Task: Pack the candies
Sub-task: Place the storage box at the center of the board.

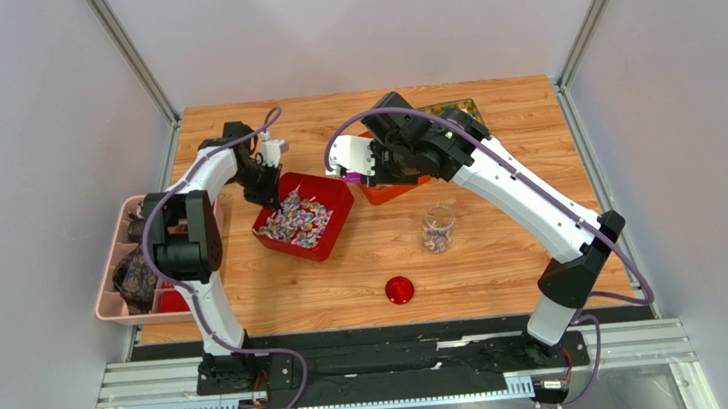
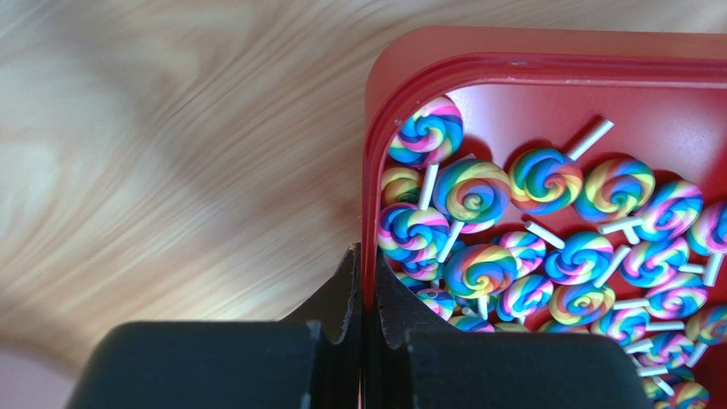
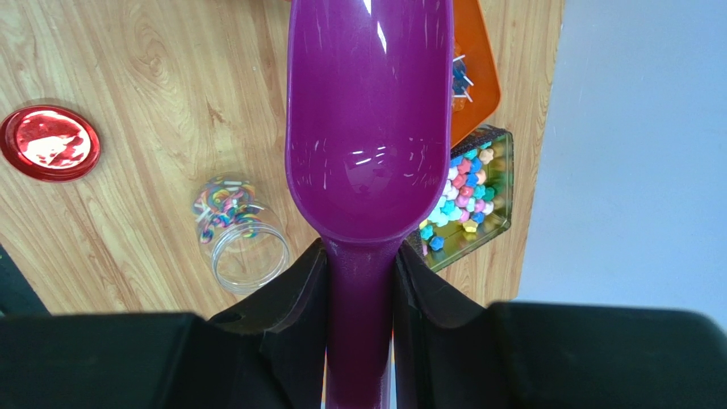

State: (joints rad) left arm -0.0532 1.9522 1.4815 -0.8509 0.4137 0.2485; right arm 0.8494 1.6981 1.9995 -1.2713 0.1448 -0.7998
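Scooping stage of the packing job: my left gripper (image 2: 365,264) clamps the rim of the red bin (image 2: 529,60), fingers pressed together with only the thin wall between them, one inside and one outside; the candies (image 2: 478,200), rainbow swirl lollipops on white sticks, lie heaped in that bin; a few sit in the open jar (image 3: 243,247), which stands well apart from the bin, its red lid (image 3: 49,142) lying near it; my right gripper (image 3: 358,256) pinches the handle of the purple scoop (image 3: 367,111), fingers narrowly parted around it; the bowl looks empty and hangs near the bin's far corner; as I judge it, the next move calls for dipping the scoop into the heap while the left steadies the bin, then carrying a load to the jar's narrow mouth without spilling.
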